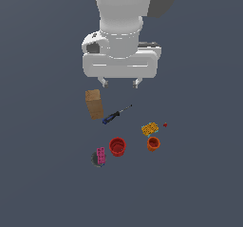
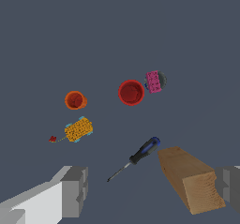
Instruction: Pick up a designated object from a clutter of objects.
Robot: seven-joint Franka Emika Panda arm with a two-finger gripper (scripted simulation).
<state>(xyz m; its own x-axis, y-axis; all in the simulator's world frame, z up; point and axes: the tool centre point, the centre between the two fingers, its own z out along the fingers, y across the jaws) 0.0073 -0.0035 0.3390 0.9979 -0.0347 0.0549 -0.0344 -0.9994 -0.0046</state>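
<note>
The small orange cup [image 1: 153, 144] stands upright at the exterior view's right, just below the yellow-orange studded block [image 1: 150, 128]; it also shows in the wrist view [image 2: 75, 100]. The wider red cup [image 1: 117, 146] stands to its left, apart from it. My gripper [image 1: 120, 83] hangs open and empty high above the clutter, over the area of the brown box [image 1: 94, 104] and the blue-handled screwdriver [image 1: 115, 114]. In the wrist view both fingers [image 2: 75, 191] show wide apart with nothing between them.
A pink studded brick [image 1: 100, 155] lies on a small grey disc left of the red cup. A tiny red piece [image 1: 165, 125] lies right of the yellow-orange block. The brown box [image 2: 191, 179] shows large at the wrist view's lower right, beside the screwdriver [image 2: 138, 156].
</note>
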